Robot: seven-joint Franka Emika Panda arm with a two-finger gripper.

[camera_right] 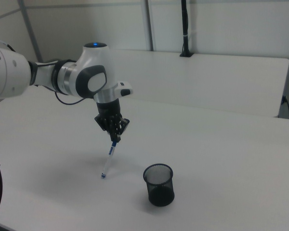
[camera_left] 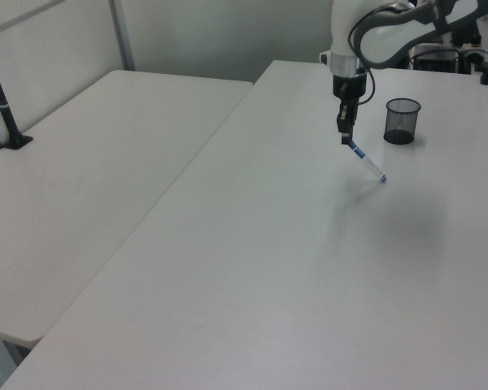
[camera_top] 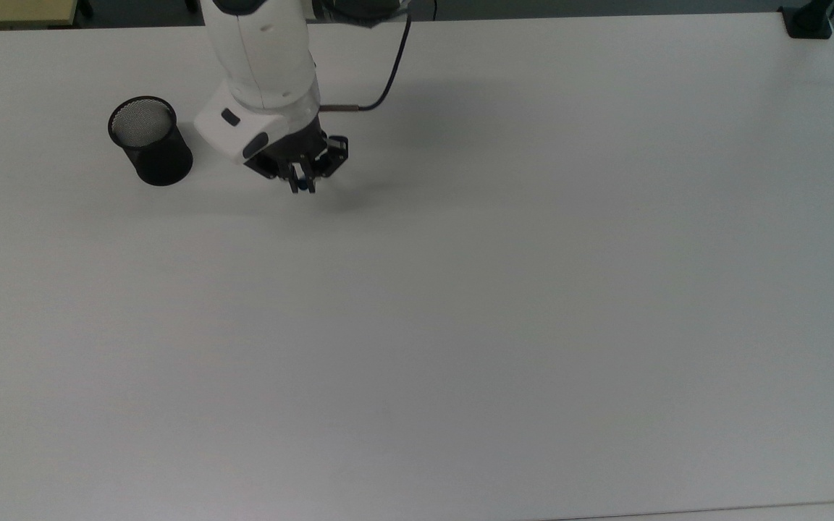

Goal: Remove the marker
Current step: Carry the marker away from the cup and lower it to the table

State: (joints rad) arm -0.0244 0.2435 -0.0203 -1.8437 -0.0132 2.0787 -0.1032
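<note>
White tabletop [camera_top: 533,289] carries a black mesh cup [camera_top: 149,141], now empty; beside it, the Panda arm's fingers [camera_top: 303,184] clench the blue-capped end of the marker [camera_right: 109,158], which hangs tilted, its lower tip at or just above the surface. Best lowered flat, well clear of the cup, before letting go. The barrel's print is unreadable.

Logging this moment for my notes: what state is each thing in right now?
Marker: out of the cup, held by its upper end, tilted, lower tip at or just above the table.
Cup: upright, nothing seen inside.
Gripper: shut on the marker, to the top view's right of the cup.
Table: bears the cup.
</note>
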